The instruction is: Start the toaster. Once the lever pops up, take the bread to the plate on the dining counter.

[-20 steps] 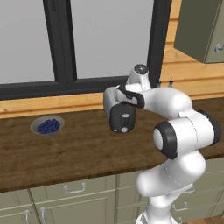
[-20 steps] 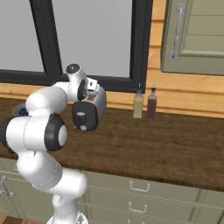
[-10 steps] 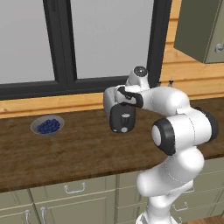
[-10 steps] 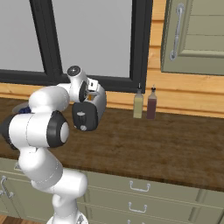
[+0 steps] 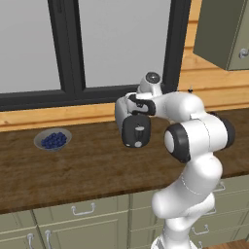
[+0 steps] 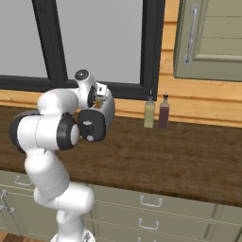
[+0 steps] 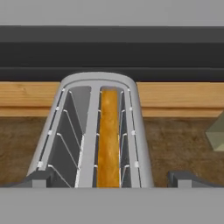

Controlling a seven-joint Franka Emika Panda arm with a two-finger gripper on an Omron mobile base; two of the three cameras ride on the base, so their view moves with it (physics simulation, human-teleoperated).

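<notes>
The toaster (image 5: 122, 111) stands on the dark wood worktop below the window, its black end panel facing the cameras. The lever (image 5: 140, 129) is a small grey tab on that panel, above the pale dial. The bread (image 7: 108, 140), an orange-tan slice, sits down in the toaster's (image 7: 89, 131) right slot, and a bit of it (image 6: 98, 102) shows at the top. My gripper (image 7: 109, 181) hangs right over the slots, open, with one fingertip (image 7: 37, 179) outside each long side and nothing held. The hand (image 5: 140, 102) is just above the toaster (image 6: 106, 111). The plate and the dining counter are out of view.
A grey bowl of blue berries (image 5: 52, 140) sits on the worktop (image 5: 87, 165) to the left. Two bottles (image 6: 149, 113) (image 6: 163, 113) stand against the wall to the right of the toaster. A wall cabinet (image 6: 208, 38) hangs at the upper right.
The hand has edged very slightly toward the window above the toaster. The jaws stay open, and the toaster and bread have not moved.
</notes>
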